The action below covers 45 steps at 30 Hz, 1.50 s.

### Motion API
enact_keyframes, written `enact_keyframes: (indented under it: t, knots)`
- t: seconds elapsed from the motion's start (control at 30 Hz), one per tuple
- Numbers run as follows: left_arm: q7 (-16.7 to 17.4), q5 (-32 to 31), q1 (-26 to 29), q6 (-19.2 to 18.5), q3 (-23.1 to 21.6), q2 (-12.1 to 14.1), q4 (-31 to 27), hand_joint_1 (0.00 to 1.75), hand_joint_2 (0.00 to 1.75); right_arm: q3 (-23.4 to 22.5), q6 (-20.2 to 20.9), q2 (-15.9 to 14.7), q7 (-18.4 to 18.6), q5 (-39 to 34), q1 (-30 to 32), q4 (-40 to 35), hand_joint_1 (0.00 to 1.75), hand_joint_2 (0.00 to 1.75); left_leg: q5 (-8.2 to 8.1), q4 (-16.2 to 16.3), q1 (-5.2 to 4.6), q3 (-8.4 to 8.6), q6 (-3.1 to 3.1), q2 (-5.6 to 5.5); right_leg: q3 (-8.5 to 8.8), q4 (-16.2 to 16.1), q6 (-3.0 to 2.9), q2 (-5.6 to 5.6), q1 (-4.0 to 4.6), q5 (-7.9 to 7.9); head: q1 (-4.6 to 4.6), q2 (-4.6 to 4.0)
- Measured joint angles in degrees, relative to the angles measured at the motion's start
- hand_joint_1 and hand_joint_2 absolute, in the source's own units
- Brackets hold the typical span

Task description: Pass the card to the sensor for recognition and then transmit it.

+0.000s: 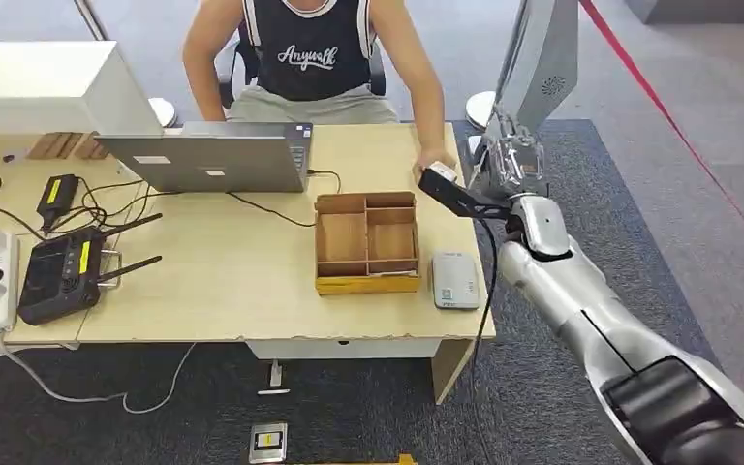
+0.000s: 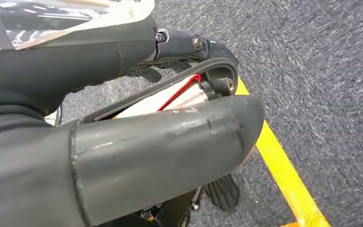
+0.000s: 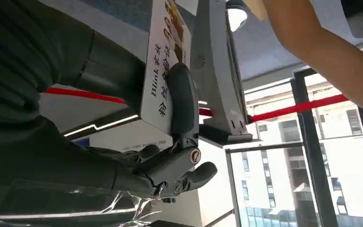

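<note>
- While our right hand (image 1: 515, 160) is raised past the desk's (image 1: 232, 281) right edge, it pinches the card (image 3: 163, 61) between thumb and a finger, printed face showing in the right wrist view.
- We judge the card is held up there so the person (image 1: 315, 53) seated at the far edge, whose hand (image 1: 433, 163) already reaches to the card at the far right corner, can take it.
- Near the front right corner lies the sensor (image 1: 455, 280), flat, just beside the wooden tray (image 1: 366, 281); the card is well apart from it.
- We read this as the handing-over step, though we cannot tell whether recognition is done.
- Our left hand (image 2: 123, 142) hangs over the carpet; we cannot tell whether it holds anything.
</note>
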Motion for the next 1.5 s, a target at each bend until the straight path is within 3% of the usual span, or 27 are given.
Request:
enact_keyframes:
  t: [0.37, 0.77, 1.5]
  knots:
    - [0.0, 0.3, 0.0, 0.0, 0.0, 0.0, 0.0, 0.0, 0.0, 0.3, 1.6, -1.7, 0.9, -0.6, 1.2, -2.7, 1.75, 1.75, 0.0, 0.0, 0.01, 0.01, 0.0, 0.0, 0.02, 0.0, 0.0, -0.01, 0.0, 0.0, 0.0, 0.0]
    - [2.0, 1.0, -0.1, 0.3, 0.3, 0.2, 0.3, 0.0, 0.0, 0.3, 3.6, -5.8, 3.9, -3.8, 11.4, -7.8, 1.75, 1.75, -0.04, 0.0, 0.0, -0.02, 0.04, 0.0, 0.02, 0.0, 0.0, -0.01, 0.0, -0.01, 0.0, 0.0]
    - [-0.3, -0.1, -0.5, 0.3, 0.3, 0.3, 0.4, 0.0, 0.0, 0.2, 6.5, -6.2, 6.9, -3.7, 20.1, -11.3, 1.75, 1.75, -0.03, 0.0, 0.01, 0.0, 0.04, 0.01, 0.02, 0.0, 0.0, -0.01, 0.0, -0.02, 0.0, 0.0]
